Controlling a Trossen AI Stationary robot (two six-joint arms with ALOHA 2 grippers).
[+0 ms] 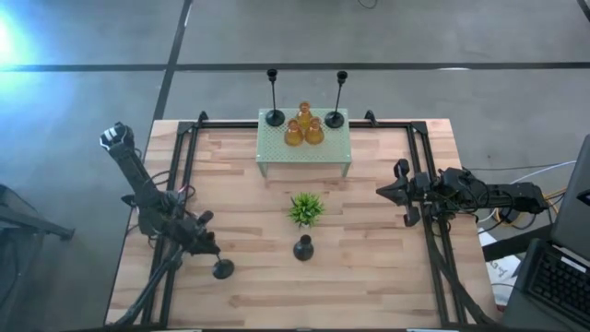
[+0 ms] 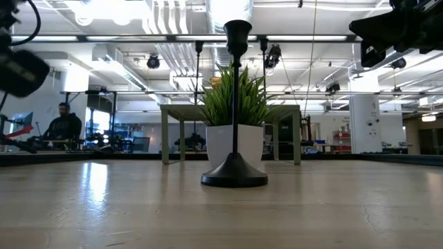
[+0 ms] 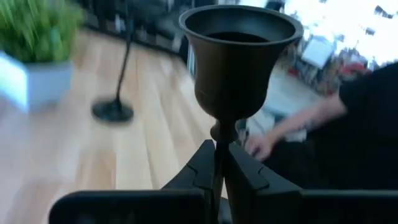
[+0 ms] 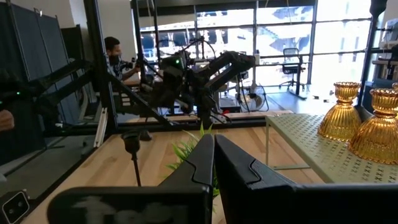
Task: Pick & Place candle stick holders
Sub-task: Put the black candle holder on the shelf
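Three amber glass holders (image 1: 303, 128) sit clustered on the pale green perforated stand (image 1: 304, 152) at the table's far edge. Two tall thin-stemmed black holders (image 1: 274, 99) flank them at the stand's back corners. One more black holder (image 1: 303, 247) stands upright on the bare wooden table (image 1: 369, 277), just in front of the potted green plant (image 1: 305, 209). One black holder (image 3: 238, 56) is off the surface, its stem pinched between the left gripper (image 3: 222, 171) fingers, over the table's near-left area. Right gripper (image 4: 212, 163) hovers at the table's right side, fingers pressed together, holding nothing. Room beyond: open workshop, seated person (image 2: 64, 123) at a desk.
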